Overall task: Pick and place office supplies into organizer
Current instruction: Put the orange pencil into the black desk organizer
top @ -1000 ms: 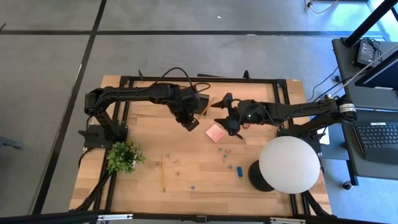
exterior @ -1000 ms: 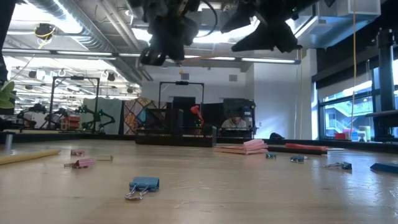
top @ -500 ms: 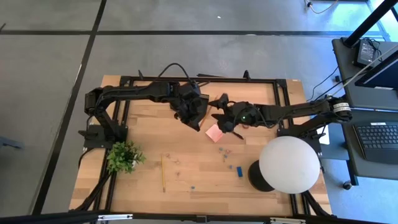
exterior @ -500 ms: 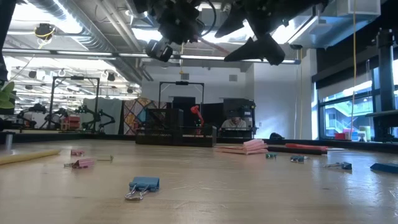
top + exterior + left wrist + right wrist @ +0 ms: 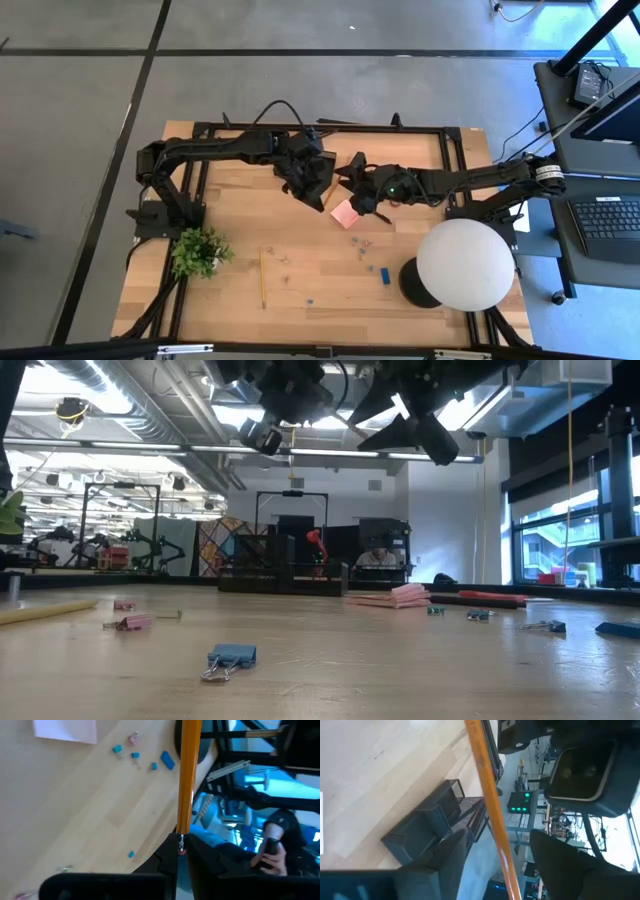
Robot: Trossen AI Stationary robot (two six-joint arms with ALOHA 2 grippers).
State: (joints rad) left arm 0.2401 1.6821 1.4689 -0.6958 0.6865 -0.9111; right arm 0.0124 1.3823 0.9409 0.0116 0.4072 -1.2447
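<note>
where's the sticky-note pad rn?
In the high view the pink sticky-note pad lies flat on the table near its middle, just below where the two hands meet, with the tiny clips scattered a little nearer the front edge.

plant (image 5: 199,251): table's left edge | globe lamp (image 5: 464,264): right corner | laptop (image 5: 611,222): side desk

1. The left arm reaches across the table's 12 o'clock side; the left gripper (image 5: 322,190) is closed, raised above the surface.
2. The right arm extends toward 9 o'clock; the right gripper (image 5: 352,180), fingers apart, meets the left one.
</note>
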